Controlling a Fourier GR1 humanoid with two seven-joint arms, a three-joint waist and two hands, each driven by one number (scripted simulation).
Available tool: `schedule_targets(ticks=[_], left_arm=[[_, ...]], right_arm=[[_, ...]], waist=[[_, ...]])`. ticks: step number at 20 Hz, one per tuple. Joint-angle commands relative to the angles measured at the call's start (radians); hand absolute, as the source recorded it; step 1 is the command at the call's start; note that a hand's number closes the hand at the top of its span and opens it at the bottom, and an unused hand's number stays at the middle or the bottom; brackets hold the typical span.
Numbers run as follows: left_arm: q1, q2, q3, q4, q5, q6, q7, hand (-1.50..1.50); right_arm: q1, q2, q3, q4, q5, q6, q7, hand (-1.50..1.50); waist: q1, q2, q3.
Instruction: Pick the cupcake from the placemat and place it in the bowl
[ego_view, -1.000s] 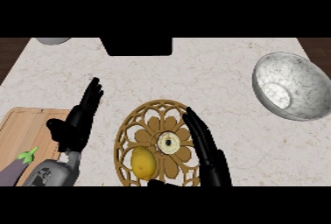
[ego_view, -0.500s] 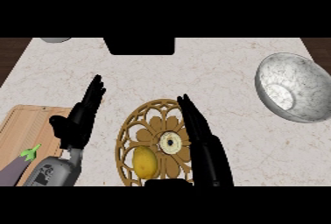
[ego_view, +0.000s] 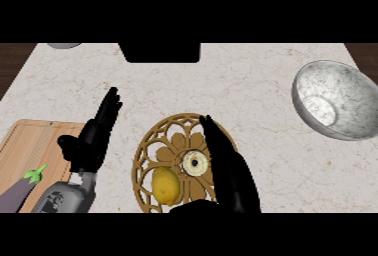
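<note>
The cupcake (ego_view: 195, 163), pale with a dark centre, sits on the round wooden lattice placemat (ego_view: 158, 150) in the lower middle of the head view. My right hand (ego_view: 229, 172) lies open with straight fingers along the cupcake's right side, right beside it and covering the placemat's right part. A yellow lemon (ego_view: 166, 185) rests on the placemat to the cupcake's lower left. The grey speckled bowl (ego_view: 336, 100) stands at the right edge, well away from both hands. My left hand (ego_view: 94, 135) rests open, fingers up, left of the placemat.
A wooden cutting board (ego_view: 33, 147) lies at the lower left with a purple eggplant (ego_view: 18, 189) on it. A black object (ego_view: 159, 52) sits at the counter's far edge, and a grey item (ego_view: 65, 45) shows at the top left.
My right hand has moved forward and left, drawing alongside the cupcake. The left hand stayed about where it was.
</note>
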Motion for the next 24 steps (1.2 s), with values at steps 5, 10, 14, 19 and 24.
schedule_targets(ticks=[5,10,14,19,24], left_arm=[[-0.013,-0.03,0.075,-0.007,-0.038,-0.06,0.039,0.0],[-0.036,-0.062,0.099,0.12,-0.042,-0.092,-0.051,0.0],[0.025,-0.056,0.117,0.003,-0.067,-0.104,0.0,0.0],[0.01,-0.083,0.133,0.003,-0.088,-0.119,0.037,0.0],[0.068,-0.103,0.119,-0.078,-0.117,-0.137,0.044,0.0]], right_arm=[[0.119,-0.016,-0.031,-0.003,-0.038,0.007,-0.148,-1.5],[0.178,-0.042,-0.058,-0.086,-0.124,-0.01,-0.226,-1.5],[0.075,0.005,-0.029,0.009,-0.128,-0.08,-0.193,-1.5],[0.13,0.006,-0.032,0.049,-0.183,-0.105,-0.256,-1.5],[0.158,0.006,0.029,0.126,-0.189,-0.189,-0.31,-1.5]], waist=[[-0.002,0.0,0.0],[-0.007,0.001,0.0],[0.001,0.0,0.0],[-0.001,0.001,0.0],[0.0,0.0,0.0]])
